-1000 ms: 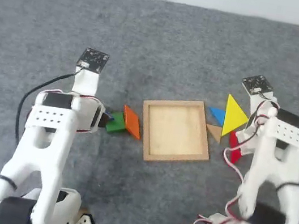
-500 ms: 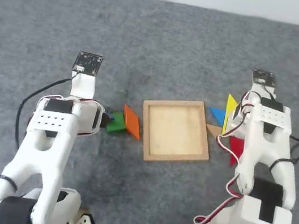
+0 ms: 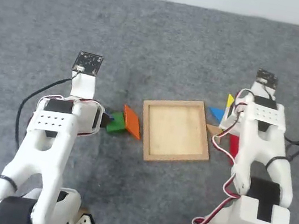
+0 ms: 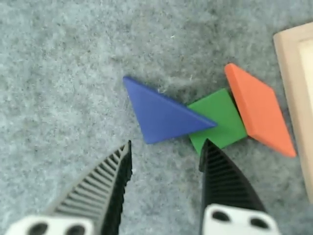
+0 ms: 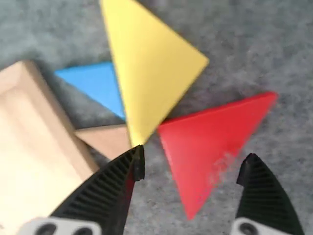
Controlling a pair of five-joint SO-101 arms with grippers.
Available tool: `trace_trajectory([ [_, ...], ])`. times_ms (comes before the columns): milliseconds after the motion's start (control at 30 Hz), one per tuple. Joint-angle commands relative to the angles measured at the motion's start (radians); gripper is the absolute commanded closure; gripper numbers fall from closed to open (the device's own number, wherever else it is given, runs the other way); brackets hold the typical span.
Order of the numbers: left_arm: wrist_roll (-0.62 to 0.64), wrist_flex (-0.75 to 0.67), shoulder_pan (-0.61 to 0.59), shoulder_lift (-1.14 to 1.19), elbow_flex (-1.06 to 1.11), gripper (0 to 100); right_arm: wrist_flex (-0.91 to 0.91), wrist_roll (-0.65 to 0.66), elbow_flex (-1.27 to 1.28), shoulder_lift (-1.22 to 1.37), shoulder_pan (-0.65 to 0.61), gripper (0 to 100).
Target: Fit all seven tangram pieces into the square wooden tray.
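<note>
At centre of the high view, tray: empty, nothing fitted yet.
Right gripper: spread, astride the red triangle, which lies right of the tray.
Grip: we'd close across red's narrow end, keeping one finger clear of the yellow triangle touching it.
Left gripper: spread, empty, just short of the navy triangle, left of the tray.
Hidden: right arm covers red and most of yellow from above; we can see navy's tip lies over the green square.
</note>
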Motion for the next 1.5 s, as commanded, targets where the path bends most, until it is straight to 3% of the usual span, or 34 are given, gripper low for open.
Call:
trace_trajectory([
  [0,0.008,-0.025,-0.009,-0.006,0.008,78,-0.013,-0.017,-0.049,-0.01,-0.042,68.1],
  [200,0.008,-0.054,-0.009,-0.006,0.024,78,-0.025,-0.064,-0.078,0.054,0.016,66.6],
  [400,0.008,-0.057,-0.009,-0.006,0.024,78,-0.013,-0.066,-0.158,0.22,-0.008,60.8],
  [600,0.008,-0.058,-0.009,-0.008,0.024,78,0.105,-0.066,-0.256,0.295,-0.005,60.8],
  [867,0.008,-0.058,-0.009,-0.008,0.024,78,0.182,-0.029,-0.249,0.305,0.077,65.3],
  [1233,0.006,-0.058,-0.009,-0.008,0.024,78,0.114,-0.031,-0.186,0.252,0.136,68.2],
  [1467,0.006,-0.058,-0.009,-0.008,0.024,78,0.122,-0.149,-0.275,0.252,0.117,68.2],
])
